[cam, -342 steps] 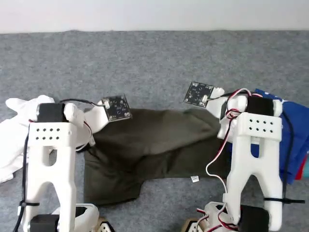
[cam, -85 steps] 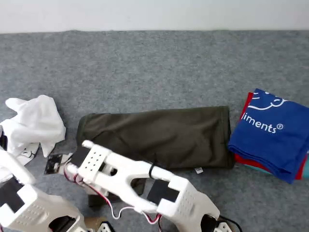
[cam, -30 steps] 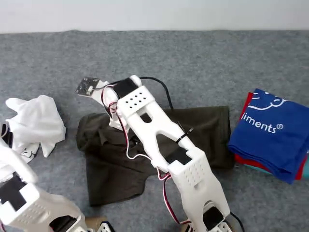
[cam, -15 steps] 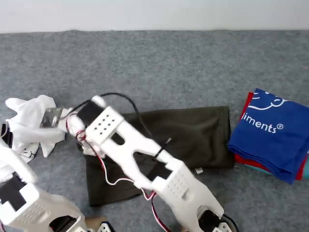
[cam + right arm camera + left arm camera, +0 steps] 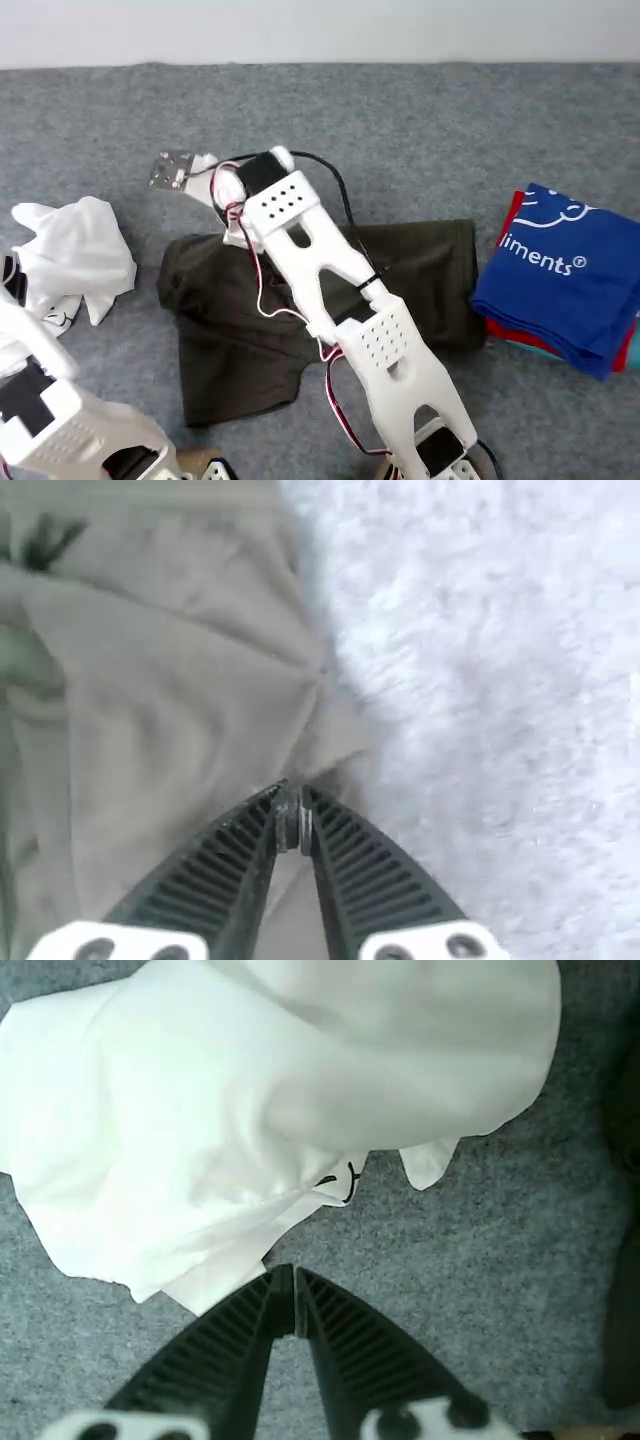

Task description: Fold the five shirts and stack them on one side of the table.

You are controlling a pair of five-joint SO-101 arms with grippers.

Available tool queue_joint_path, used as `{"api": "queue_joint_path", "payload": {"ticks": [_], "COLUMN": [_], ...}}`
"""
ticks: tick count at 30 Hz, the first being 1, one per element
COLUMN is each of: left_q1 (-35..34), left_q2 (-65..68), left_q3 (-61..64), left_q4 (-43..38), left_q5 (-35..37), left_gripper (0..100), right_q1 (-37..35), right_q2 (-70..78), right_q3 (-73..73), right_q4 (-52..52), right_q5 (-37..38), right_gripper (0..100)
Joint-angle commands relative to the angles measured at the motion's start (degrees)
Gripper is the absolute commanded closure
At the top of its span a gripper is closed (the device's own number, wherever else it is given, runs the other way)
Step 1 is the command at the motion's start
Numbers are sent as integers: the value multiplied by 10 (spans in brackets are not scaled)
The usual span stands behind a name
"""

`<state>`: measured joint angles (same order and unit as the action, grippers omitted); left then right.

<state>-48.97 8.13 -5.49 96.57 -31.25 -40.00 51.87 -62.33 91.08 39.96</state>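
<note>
Right gripper (image 5: 290, 825) back at olive shirt (image 5: 420, 270) edge

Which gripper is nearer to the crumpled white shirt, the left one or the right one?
Left. The left gripper has its tips just short of the edge of the white shirt; the right gripper is at the dark green shirt, farther away.

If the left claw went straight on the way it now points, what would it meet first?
Most likely the crumpled white shirt, whose hem lies just ahead of the left claw, though height is unclear.
</note>
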Motion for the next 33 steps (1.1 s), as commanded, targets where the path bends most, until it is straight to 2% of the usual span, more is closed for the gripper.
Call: {"api": "queue_joint_path", "payload": {"ticks": [1,4,7,16,22,25,33], "left_q1": [4,4,4,4,1,3,4], "left_q2": [-4,-4,-4,-4,-4,-4,-4], "left_q3": [-4,-4,-4,-4,-4,-4,-5], "left_q4": [-17,-18,-18,-17,-18,-18,-18], "left_q5": [6,7,7,7,7,7,6], "left_gripper": [986,986,986,986,986,986,986], "right_q1": [-16,-50,-82,-107,-166,-172,-147], "right_q2": [-9,-14,-9,82,81,60,3], "right_q3": [-36,-37,-37,-25,-40,-40,-44], "right_q4": [29,77,102,47,120,119,102], "right_q5": [4,0,-35,-51,-64,-93,-84], "right_gripper": [987,987,988,988,988,988,988]}}
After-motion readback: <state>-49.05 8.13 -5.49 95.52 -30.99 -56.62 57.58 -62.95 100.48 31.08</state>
